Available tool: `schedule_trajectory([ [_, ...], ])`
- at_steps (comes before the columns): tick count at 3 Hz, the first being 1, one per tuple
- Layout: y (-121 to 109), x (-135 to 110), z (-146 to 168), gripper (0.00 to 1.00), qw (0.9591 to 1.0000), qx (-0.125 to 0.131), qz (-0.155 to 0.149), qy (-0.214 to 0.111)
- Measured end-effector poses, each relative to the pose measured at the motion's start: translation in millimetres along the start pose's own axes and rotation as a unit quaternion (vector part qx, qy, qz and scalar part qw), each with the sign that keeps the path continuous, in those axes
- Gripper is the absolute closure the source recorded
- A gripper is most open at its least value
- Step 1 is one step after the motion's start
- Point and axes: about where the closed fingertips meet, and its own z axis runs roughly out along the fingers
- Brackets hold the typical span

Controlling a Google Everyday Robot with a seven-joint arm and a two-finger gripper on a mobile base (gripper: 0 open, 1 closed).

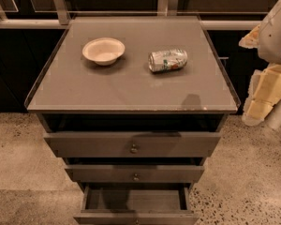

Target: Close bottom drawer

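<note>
The bottom drawer [136, 216] is the lowest of three grey-brown drawers in the cabinet. It stands pulled out toward me, and its empty inside [133, 199] shows from above. Its front runs along the lower edge of the view. The middle drawer [135, 173] and the top drawer [132, 145] each carry a small round knob and sit further in. My gripper [266, 95], white with yellowish parts, hangs at the far right edge, beside the cabinet top and well above the bottom drawer. It touches nothing.
On the cabinet's glass top [131, 90] stand a pale bowl [103, 50] at the back left and a crushed can [167, 60] lying on its side. Speckled floor [243, 182] lies on both sides. Dark cabinets with a metal rail [28, 23] run behind.
</note>
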Motion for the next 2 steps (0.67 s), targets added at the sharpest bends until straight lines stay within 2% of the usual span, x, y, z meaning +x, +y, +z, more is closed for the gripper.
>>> schedule_trajectory([
  [1, 0, 0, -1, 0.0, 1.0, 0.002, 0.0, 0.0],
  [2, 15, 16, 18, 0.0, 0.9998, -0.006, 0.017, -0.005],
])
